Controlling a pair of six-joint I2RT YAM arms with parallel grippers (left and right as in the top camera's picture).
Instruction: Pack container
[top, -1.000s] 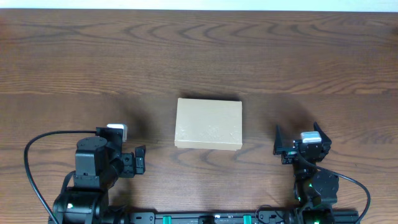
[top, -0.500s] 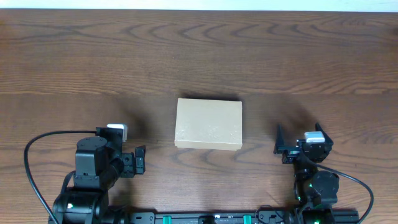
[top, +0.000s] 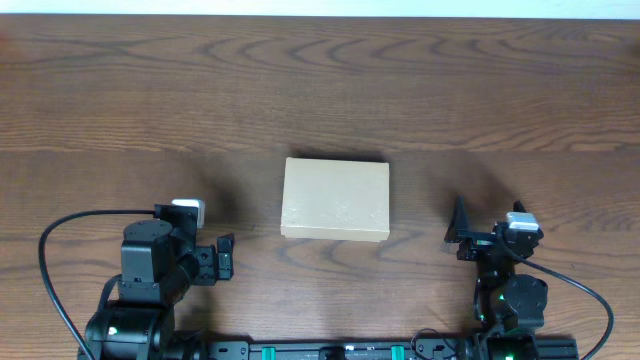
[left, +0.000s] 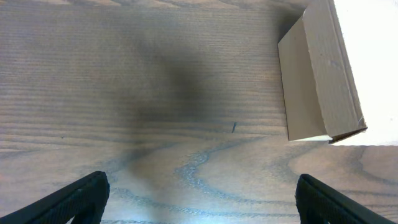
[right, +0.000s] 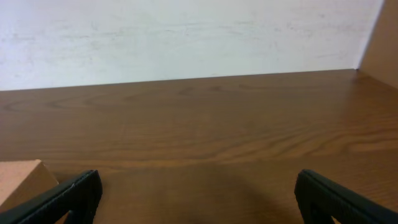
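Container (top: 335, 200): tan cardboard box, lying flat near the middle of the table (top: 150, 100), lid down and flush, no flap raised as far as the overhead view shows.

Left gripper (top: 224, 256): well to the left of the container and a little nearer the robot base. Fingers spread wide, nothing between them. Its wrist camera shows the box's side wall off to the right.

Right gripper (top: 459, 236): to the right of the container, also toward the base, apart from it. Fingers spread, holding nothing. Only a corner of the box shows at the lower left of its wrist view.

No loose items to pack show in any view.

Judgement: neither arm is engaged with the box. With the lid shut and no goods in sight, I cannot tell whether packing is finished or not begun. If not begun, the next move calls for one arm to steady the container from the side while the other gets a fingertip under the lid's free edge and lifts it.
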